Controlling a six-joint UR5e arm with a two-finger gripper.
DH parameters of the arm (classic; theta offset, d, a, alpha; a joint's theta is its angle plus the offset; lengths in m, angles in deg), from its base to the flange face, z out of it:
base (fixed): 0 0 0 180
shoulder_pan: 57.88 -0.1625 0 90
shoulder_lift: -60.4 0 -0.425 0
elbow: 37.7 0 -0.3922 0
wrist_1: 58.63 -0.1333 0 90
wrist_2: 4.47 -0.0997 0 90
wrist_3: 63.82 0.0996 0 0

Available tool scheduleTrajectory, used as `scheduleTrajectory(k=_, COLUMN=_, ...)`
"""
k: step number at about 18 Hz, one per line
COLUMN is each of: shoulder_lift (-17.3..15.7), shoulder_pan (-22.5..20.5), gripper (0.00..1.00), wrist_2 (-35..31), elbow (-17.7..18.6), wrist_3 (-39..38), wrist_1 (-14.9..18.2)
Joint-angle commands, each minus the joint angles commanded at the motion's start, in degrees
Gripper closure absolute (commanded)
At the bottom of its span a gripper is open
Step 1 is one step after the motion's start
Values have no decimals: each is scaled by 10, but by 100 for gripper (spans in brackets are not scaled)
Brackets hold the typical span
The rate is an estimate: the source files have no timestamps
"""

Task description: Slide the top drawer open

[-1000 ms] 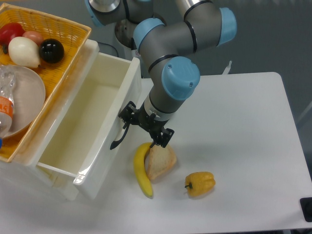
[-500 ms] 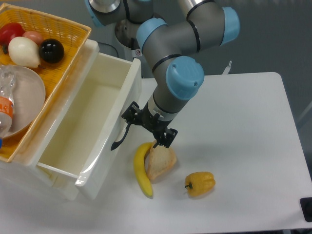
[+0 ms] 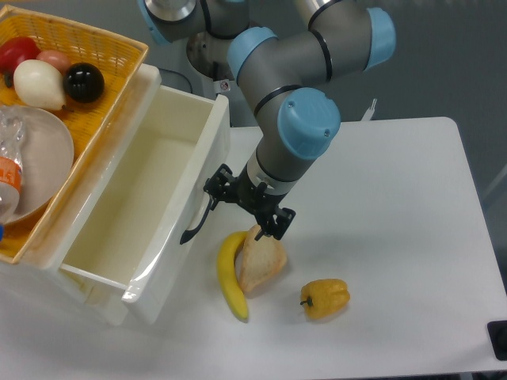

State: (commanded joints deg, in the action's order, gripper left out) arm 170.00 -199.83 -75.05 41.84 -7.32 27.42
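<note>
White glossy top drawer (image 3: 150,202) pulled well out from cabinet at left, hollow showing, curved black handle (image 3: 198,223) on front. Black gripper (image 3: 247,207) just right of handle, fingers parted, holding nothing. Below it: banana (image 3: 230,275), bread slice (image 3: 262,261); yellow pepper (image 3: 325,298) nearer right. Wicker basket (image 3: 111,87) on cabinet top.

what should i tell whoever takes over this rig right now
Gripper: open, not holding anything, just right of the top drawer's black handle and above the bread slice.
Top drawer: pulled well out of the cabinet, its inside showing and empty.
Nearby on the table: banana and yellow pepper, both in front of the drawer.
Done: the drawer is slid open.
Left: probably only lifting the arm clear, watching the bread slice right under the fingers.
</note>
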Motion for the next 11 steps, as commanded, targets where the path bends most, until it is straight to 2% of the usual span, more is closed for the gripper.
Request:
scheduleTrajectory(k=4, shoulder_lift=-1, shoulder_pan=-11, gripper=0, wrist_2=0, elbow=2, wrist_3=6, wrist_1=-41)
scheduleTrajectory(k=7, shoulder_lift=7, shoulder_pan=-22, gripper=0, wrist_2=0, elbow=7, wrist_3=10, wrist_1=-86)
scheduleTrajectory(k=11, shoulder_lift=21, shoulder_pan=-45, gripper=0, wrist_2=-2, elbow=8, wrist_3=69, wrist_1=-103)
